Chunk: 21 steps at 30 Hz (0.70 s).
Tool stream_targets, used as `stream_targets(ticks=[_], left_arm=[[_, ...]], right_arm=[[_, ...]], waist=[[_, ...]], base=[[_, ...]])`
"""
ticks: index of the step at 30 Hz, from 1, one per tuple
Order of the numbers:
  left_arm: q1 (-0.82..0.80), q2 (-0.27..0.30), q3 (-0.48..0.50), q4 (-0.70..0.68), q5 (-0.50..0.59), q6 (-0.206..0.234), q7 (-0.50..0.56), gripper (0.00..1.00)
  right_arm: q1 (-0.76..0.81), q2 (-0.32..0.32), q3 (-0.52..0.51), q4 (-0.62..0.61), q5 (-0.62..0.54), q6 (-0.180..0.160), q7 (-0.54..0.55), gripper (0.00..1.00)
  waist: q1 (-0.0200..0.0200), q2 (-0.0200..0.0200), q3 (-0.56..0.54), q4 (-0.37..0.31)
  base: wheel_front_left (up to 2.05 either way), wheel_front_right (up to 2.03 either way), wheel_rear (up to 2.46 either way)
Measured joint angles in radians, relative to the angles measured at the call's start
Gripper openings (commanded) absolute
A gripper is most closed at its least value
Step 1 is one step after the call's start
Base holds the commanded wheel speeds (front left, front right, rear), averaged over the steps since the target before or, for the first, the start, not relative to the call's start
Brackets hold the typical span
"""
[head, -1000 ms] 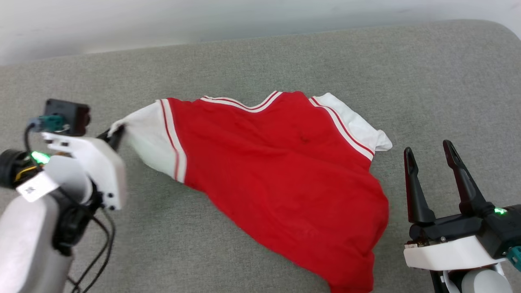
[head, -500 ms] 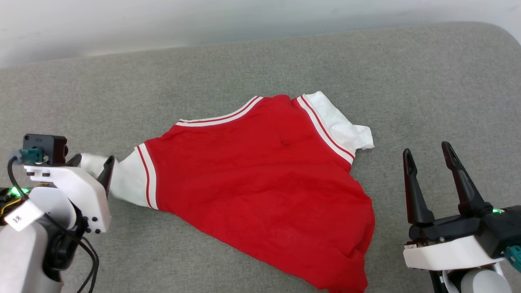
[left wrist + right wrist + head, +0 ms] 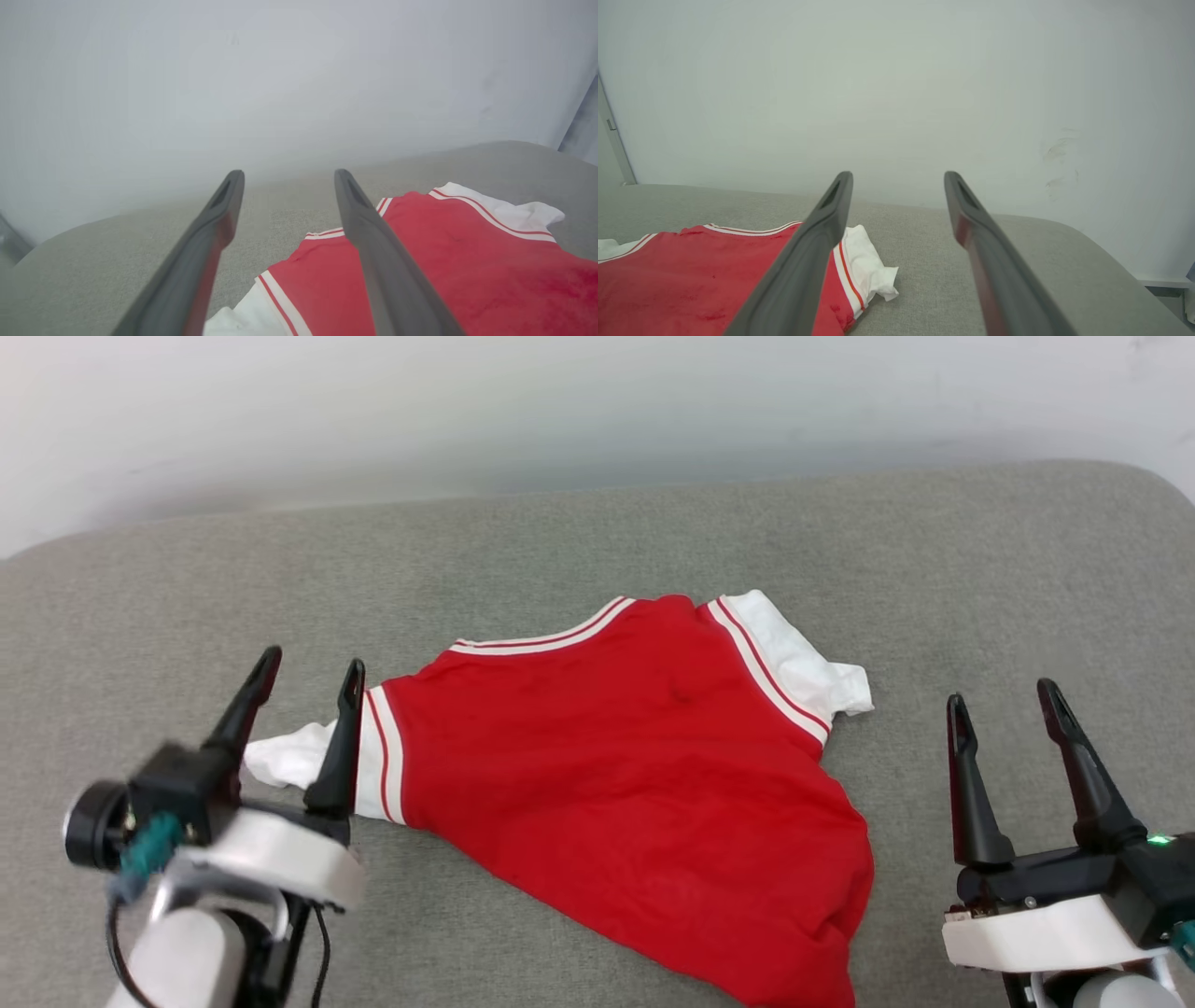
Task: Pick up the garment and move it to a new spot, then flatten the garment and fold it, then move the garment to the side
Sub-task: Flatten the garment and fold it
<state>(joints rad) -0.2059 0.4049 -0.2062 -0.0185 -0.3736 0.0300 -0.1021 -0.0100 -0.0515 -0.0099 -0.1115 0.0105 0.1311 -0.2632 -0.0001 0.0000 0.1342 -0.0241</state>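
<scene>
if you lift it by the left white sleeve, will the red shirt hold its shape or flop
Probably floppy: the shirt lies rumpled, its hem bunched and its sleeve crumpled, so the rest would likely hang. It looks thin and light. Pushed, it would likely wrinkle on the grey cushion rather than slide.

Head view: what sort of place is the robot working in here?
Probably a plain indoor room, perhaps a test space or a bedroom. A wide grey fabric surface with rounded corners, like a bed or sofa cushion, lies before a bare pale wall, and a red T-shirt lies on it.
</scene>
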Motion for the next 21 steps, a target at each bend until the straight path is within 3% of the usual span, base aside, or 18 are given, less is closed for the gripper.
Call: stream_targets(ticks=[3,6,11,13,14,21], left_arm=[[0.062,-0.039,-0.008,0.003,0.036,0.023,-0.13,1.0],[0.101,-0.066,-0.014,0.001,0.062,0.026,-0.155,1.0],[0.123,-0.105,-0.013,-0.015,0.085,0.011,-0.158,1.0],[0.122,-0.135,-0.006,-0.023,0.098,-0.01,-0.158,1.0],[0.122,-0.135,-0.006,-0.023,0.098,-0.01,-0.158,1.0],[0.092,-0.183,0.026,-0.018,0.129,-0.061,-0.16,1.0]], right_arm=[[0.002,0.0,-0.007,-0.022,-0.006,0.0,0.0,1.0],[0.01,-0.008,-0.012,-0.012,-0.022,0.0,0.0,1.0],[0.001,-0.097,0.024,0.053,-0.026,0.0,0.002,1.0],[-0.046,-0.178,0.074,0.09,0.042,0.0,0.114,1.0],[-0.046,-0.178,0.074,0.09,0.042,0.0,0.114,1.0],[-0.232,-0.421,0.251,0.101,0.34,0.0,0.601,1.0]], waist=[[0.0,0.0,-0.016,0.015],[0.0,0.0,-0.021,0.028],[0.0,0.0,-0.016,0.051],[-0.0001,0.0,-0.003,0.071],[-0.0001,0.0,-0.003,0.071],[0.0,0.0,0.061,0.113]], base=[[0.0,0.0,0.0],[0.0,0.0,0.0],[0.0,0.0,0.0],[0.0,0.0,0.0],[0.0,0.0,0.0],[0.0,0.0,0.0]])
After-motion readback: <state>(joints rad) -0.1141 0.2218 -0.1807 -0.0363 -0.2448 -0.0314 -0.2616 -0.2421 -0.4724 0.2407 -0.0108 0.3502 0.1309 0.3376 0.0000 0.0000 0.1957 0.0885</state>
